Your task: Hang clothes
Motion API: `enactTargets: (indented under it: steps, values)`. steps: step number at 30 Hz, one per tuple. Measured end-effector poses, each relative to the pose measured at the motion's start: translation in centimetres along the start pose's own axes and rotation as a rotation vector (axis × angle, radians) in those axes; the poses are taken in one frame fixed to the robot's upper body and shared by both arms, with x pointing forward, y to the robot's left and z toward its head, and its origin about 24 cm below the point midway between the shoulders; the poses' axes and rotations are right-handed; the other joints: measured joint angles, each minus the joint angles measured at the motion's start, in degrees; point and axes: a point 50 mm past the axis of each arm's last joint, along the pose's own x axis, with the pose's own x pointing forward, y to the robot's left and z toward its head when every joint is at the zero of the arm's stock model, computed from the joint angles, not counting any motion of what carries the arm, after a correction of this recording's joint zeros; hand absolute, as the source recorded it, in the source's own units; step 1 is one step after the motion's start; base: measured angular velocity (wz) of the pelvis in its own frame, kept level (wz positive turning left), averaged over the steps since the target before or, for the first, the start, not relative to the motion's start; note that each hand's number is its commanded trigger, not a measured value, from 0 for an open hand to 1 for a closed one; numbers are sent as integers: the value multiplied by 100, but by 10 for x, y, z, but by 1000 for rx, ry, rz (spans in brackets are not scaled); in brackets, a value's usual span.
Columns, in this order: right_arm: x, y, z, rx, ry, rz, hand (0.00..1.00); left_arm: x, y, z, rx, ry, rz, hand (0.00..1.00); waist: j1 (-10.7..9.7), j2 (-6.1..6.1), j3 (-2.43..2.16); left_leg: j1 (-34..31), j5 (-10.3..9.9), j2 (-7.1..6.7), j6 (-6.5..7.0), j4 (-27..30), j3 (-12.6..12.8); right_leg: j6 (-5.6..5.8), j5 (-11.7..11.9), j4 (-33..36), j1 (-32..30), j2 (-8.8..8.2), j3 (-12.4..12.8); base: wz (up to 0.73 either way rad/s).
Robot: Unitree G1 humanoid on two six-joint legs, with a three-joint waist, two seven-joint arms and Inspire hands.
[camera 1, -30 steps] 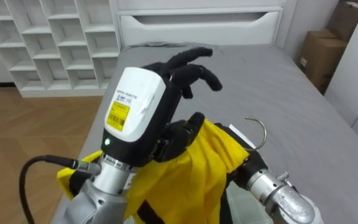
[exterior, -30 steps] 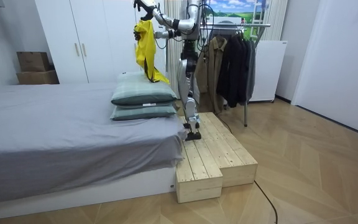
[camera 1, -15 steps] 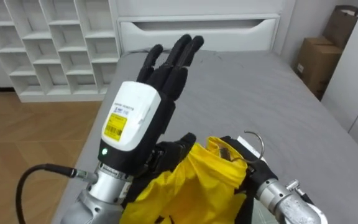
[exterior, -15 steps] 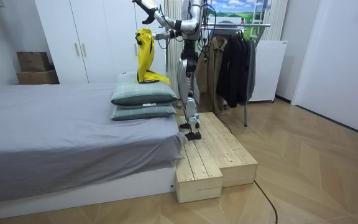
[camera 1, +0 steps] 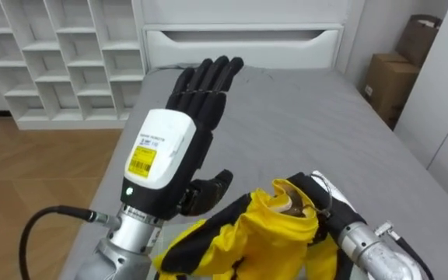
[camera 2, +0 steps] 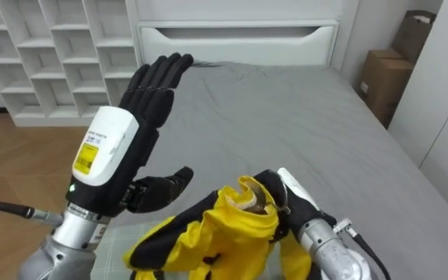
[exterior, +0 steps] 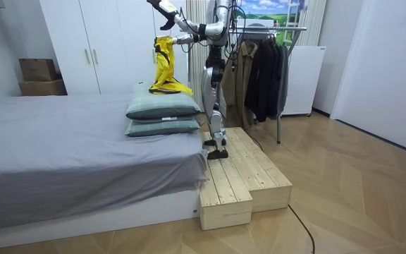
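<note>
Broadly, the bed takes up most of the room, and the robot stands at its foot end on a low wooden platform, facing out over the mattress. Behind the robot is a clothes rack with dark coats on its rail. That is probably where the garment is meant to go, so the robot has its back to its goal. Two stacked pillows lie on the bed just below its raised arms.

The yellow garment, trimmed in black, hangs from the right hand. The dark fingers curl over its bunched collar. In the room view its lower end trails onto the top pillow, so it is not yet lifted clear of the bed. Holding it by the collar keeps the neck uppermost, which is how it should meet the rail.

The left hand is raised above and beside the cloth. Its fingers are straight and close together, and it holds nothing. It looks placed to stay out of the folds, or ready to steady them. I judge that lowering the garment onto the top pillow comes next. The dragging hem could catch on the pillows.
</note>
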Motion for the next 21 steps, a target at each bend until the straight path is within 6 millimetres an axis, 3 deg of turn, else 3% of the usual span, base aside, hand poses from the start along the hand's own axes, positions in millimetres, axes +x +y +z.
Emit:
enactTargets:
  steps: [3, 7, 12, 15, 21]
  values:
    - [-1, -3, -2, -77, 16, 9, 100, 0, -1, -1, 5, 6, -17, 0, -12, -12, 5, 10, 0, 4, 0, -6, 26, 0, 0, -1, -4, -1, 12, -3]
    - [-4, -7, -6, -214, 43, 24, 100, 0, 0, -2, 11, 6, -24, 0, 6, -129, 53, 4, 0, 12, 0, -6, 33, -1, -2, -3, -21, 5, 21, -1]
    - [-11, -24, -16, -373, 94, 30, 100, -1, 1, -3, 2, 10, -33, 0, 88, -240, 26, -3, 0, 6, 0, -40, 70, 0, -2, 0, -55, 1, 68, -3]
    - [-14, -29, -19, -397, 106, 28, 100, -1, 1, -4, -22, 20, -45, 0, 105, -293, 8, 4, 0, 7, 0, -46, 73, -1, -2, 10, -55, 2, 94, -1]
    - [-14, -31, -19, -393, 113, 34, 100, -1, 1, -5, -63, 35, -48, 0, 96, -346, 14, 2, 0, 10, 1, -60, 119, 0, -2, 20, -88, 5, 172, -4]
